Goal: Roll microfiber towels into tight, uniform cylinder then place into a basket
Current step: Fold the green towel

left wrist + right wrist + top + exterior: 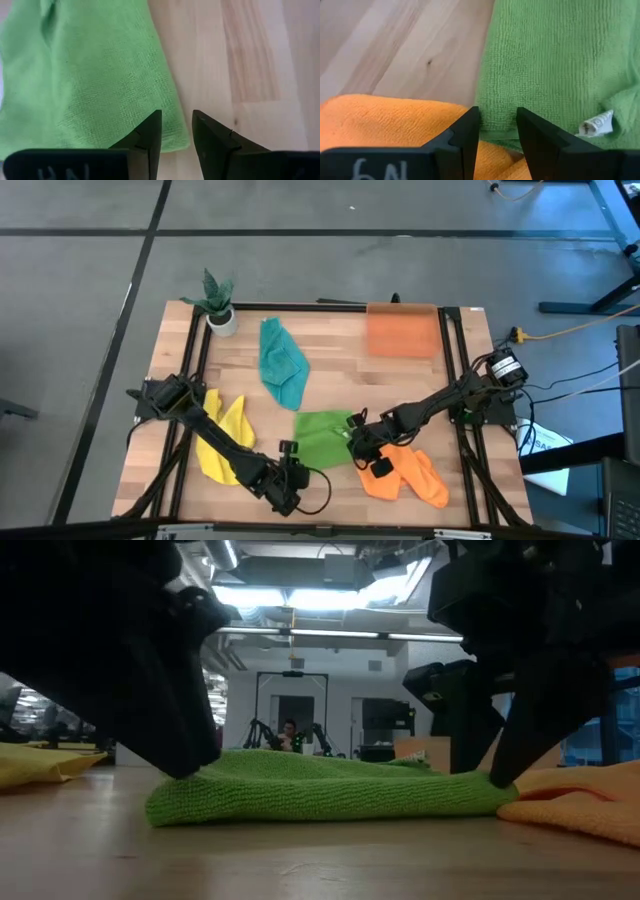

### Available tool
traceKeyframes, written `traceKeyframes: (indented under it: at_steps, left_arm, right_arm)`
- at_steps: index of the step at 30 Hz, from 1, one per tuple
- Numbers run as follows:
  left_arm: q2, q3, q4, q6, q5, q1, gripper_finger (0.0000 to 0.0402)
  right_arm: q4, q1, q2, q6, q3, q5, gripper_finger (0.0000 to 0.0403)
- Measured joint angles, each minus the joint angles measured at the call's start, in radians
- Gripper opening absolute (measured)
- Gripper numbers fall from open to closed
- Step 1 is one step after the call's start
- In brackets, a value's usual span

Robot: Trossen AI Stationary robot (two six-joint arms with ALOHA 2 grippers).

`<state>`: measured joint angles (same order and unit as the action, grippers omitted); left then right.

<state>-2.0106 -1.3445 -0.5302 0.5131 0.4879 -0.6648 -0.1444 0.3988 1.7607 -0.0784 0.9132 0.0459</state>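
While both sit narrowly parted, the left claw [176,131] and right claw [498,127] straddle the green towel's [325,438] edges, gripping nothing.

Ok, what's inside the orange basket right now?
Nothing shows inside the basket from the high view: only its translucent orange floor. No rolled towel is in it. The green towel lies flat between the left gripper and right gripper.

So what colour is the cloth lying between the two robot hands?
Bright green. The cloth shows best in the high view, between the yellow and orange ones.
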Motion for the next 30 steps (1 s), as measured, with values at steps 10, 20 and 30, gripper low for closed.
traceKeyframes:
  at_steps: [10, 20, 30]
  left_arm:
    - [0.000, 0.000, -0.011, 0.000, 0.002, -0.010, 0.0098]
    - [-0.049, 0.000, -0.017, 0.008, -0.033, -0.005, 0.0098]
    - [-0.055, -0.002, -0.015, 0.035, -0.068, 0.004, 0.0070]
  right_arm:
    - [0.006, 0.018, 0.000, -0.059, 0.004, -0.001, 0.0134]
    - [0.027, 0.019, 0.035, -0.062, -0.020, -0.001, 0.0134]
    - [0.042, 0.019, 0.037, -0.030, -0.020, -0.003, 0.0103]
